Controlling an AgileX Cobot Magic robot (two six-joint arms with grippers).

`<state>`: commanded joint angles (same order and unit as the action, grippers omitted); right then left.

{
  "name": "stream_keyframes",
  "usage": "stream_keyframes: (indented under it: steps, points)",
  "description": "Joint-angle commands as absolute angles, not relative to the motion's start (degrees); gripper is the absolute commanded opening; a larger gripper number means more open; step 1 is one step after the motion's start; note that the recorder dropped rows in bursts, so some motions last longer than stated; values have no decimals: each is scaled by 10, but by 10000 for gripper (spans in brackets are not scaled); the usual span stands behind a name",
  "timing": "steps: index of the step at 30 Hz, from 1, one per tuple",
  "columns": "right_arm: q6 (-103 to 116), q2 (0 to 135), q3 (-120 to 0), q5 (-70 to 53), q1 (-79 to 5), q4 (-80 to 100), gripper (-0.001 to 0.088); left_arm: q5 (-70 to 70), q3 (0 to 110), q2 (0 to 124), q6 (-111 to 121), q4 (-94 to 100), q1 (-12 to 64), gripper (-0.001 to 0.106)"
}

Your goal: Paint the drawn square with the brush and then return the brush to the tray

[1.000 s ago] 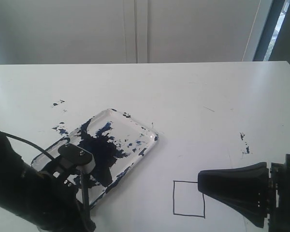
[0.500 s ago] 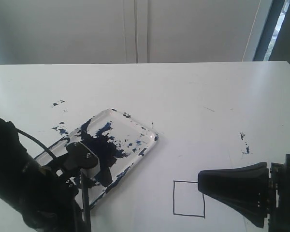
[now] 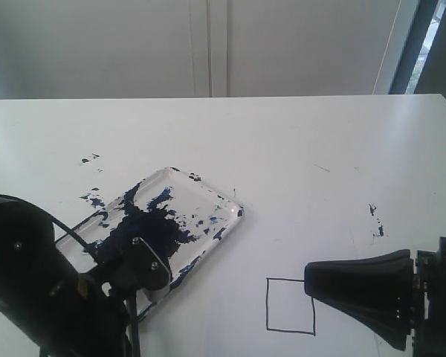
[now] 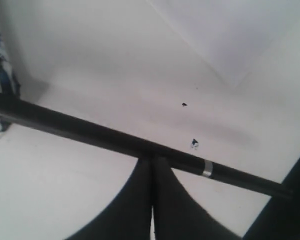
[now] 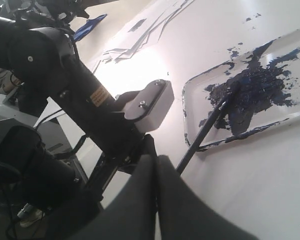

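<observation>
The bulky black left arm is covering the near corner of the shallow clear paint-smeared tray and hiding nearly all of the long thin black brush. The left wrist view is cutting off the brush's end nearest the tray. Right of the tray, the black right hand is overlapping the thin-lined drawn square; whether they are touching is unclear. The right wrist view is cropping one end of the tray.
</observation>
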<state>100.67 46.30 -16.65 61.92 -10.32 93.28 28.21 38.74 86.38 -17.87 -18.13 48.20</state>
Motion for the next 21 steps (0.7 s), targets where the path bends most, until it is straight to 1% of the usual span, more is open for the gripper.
stream_keyframes:
  steps: [5,9,16,21]
  points:
    - [1007,463,-166,619,-103,933,0,278,391,849,-128,-136,482,0]
    - [1007,463,-166,619,-103,933,0,305,395,852,-128,-127,482,0]
    - [1007,463,-166,619,-103,933,0,295,395,870,-125,-135,482,0]
    - [1007,463,-166,619,-103,933,0,271,395,886,-150,-181,482,0]
